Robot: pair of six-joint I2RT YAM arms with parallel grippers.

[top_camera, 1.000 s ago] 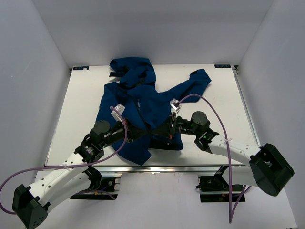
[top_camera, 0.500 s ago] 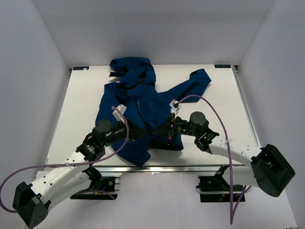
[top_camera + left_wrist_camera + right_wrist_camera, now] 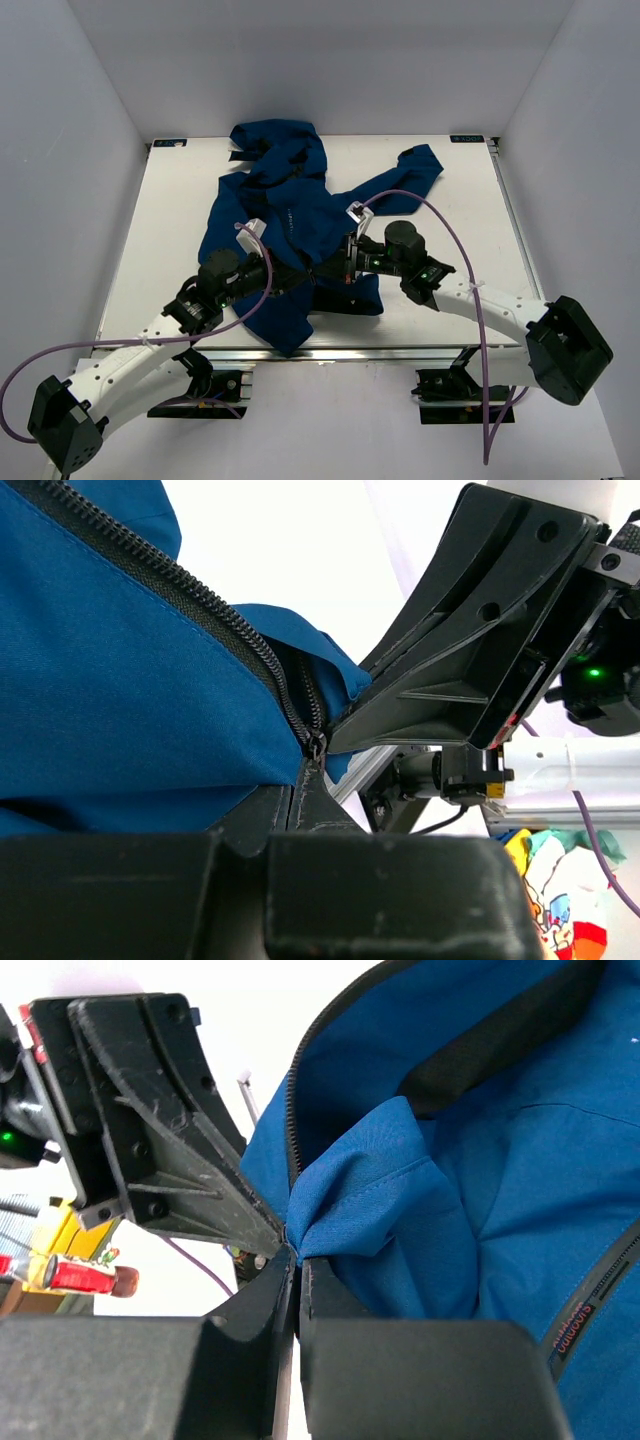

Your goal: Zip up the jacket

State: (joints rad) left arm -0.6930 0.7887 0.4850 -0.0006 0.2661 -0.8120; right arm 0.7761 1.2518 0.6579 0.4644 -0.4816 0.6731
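A navy jacket (image 3: 290, 215) lies crumpled on the white counter (image 3: 170, 220), with its hood at the far end. From above, the left end effector (image 3: 306, 276) and right end effector (image 3: 332, 272) meet at its near hem, their grips hidden. The wrist views show both pressed together: the left on the zipper's (image 3: 200, 600) bottom end, the right pinching a blue fabric fold.

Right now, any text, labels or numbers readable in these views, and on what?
Nothing is legible.
White chest lettering on the jacket, top view: too small to read.
Orange print on a tab on the jacket's black strip, right wrist view: sideways and too blurred to read.
Left sticker and right sticker, both blue, at the table's far corners: too small to read.
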